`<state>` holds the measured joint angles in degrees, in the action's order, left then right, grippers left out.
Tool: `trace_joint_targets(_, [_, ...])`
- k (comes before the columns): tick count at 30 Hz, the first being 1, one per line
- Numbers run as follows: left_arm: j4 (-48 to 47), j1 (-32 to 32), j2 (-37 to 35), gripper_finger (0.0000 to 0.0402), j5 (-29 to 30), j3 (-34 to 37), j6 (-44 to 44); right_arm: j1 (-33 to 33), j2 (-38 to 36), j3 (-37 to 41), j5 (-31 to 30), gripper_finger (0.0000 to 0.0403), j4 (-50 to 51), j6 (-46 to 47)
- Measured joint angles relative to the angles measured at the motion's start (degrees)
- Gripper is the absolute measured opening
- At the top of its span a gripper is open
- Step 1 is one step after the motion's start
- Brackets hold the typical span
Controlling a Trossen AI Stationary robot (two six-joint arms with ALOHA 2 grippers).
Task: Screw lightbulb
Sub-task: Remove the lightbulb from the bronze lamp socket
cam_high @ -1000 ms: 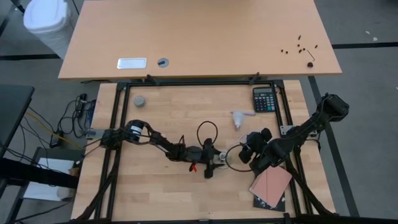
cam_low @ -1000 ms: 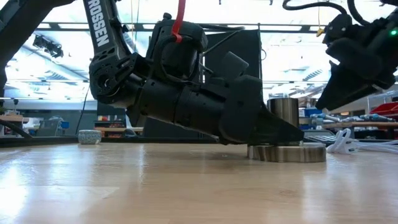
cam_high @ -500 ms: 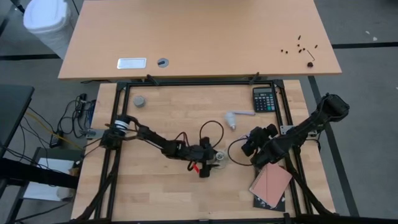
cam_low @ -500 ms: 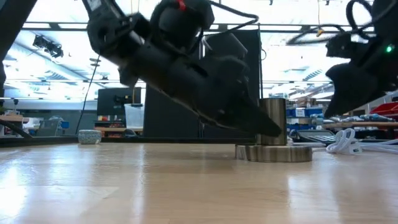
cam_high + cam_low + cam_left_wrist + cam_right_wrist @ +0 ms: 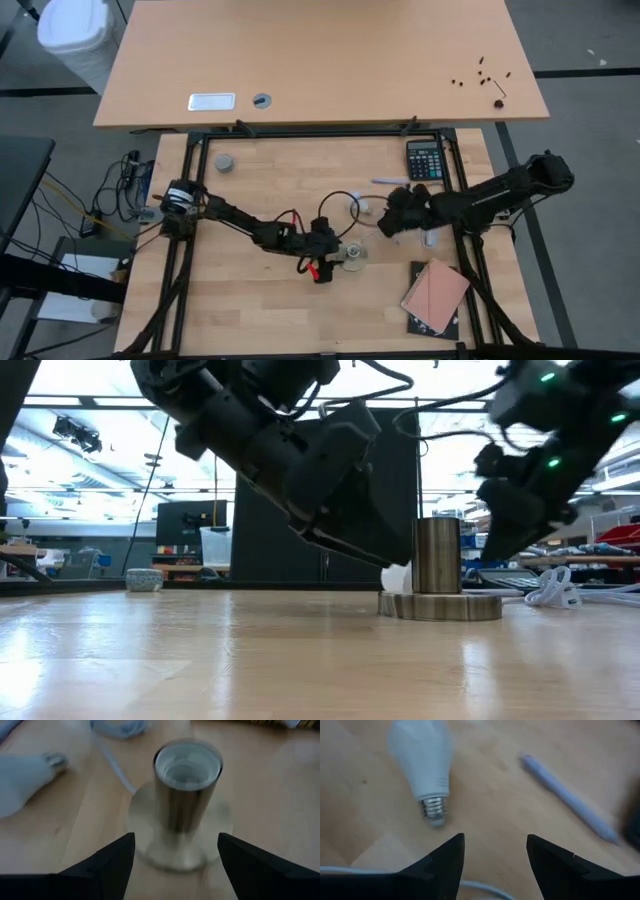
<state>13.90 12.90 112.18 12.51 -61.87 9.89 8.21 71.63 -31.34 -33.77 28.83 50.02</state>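
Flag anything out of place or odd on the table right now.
The lightbulb lies on its side on the table, its screw end bare, not in the socket of the lamp base, which stands upright and empty. A pen lies loose near the bulb.

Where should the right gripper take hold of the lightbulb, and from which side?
Probably across the white glass body of the lightbulb, coming down from above. It lies on its side on the table, apart from the pen, so its screw end stays free. The right gripper is part open above the table, to the right of it.
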Motion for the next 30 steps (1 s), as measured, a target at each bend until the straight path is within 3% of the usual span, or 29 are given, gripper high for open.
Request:
trace_joint_targets(4, [-8.0, 0.8, -2.4, 0.0289, 3.9, 0.0, 2.5, -6.3, 0.8, 2.2, 6.3, 0.0224, -9.2, -9.0])
trace_joint_targets(8, [-16.0, 2.2, -4.1, 0.0287, 12.1, 0.0, 5.7, -8.9, 1.3, 2.8, 11.4, 0.0224, -17.3, -15.0])
trace_joint_targets(11, [-15.9, 3.8, -4.2, 0.028, 18.2, 1.1, 6.8, -10.1, 3.0, 2.8, 16.7, 0.0221, -22.1, -18.4])
trace_joint_targets(15, [-11.2, 5.8, -4.2, 0.0267, 23.0, 4.8, 5.9, -10.7, 7.2, 2.8, 18.5, 0.022, -26.9, -22.0])
trace_joint_targets(21, [-4.1, 7.0, -4.3, 0.0248, 23.9, 11.2, 9.4, -10.7, 13.2, 0.6, 20.2, 0.022, -34.3, -26.6])
trace_joint_targets(30, [0.4, 8.5, -9.5, 0.0243, 24.2, 20.3, 16.8, -10.7, 23.9, -8.3, 24.8, 0.022, -35.0, -36.9])
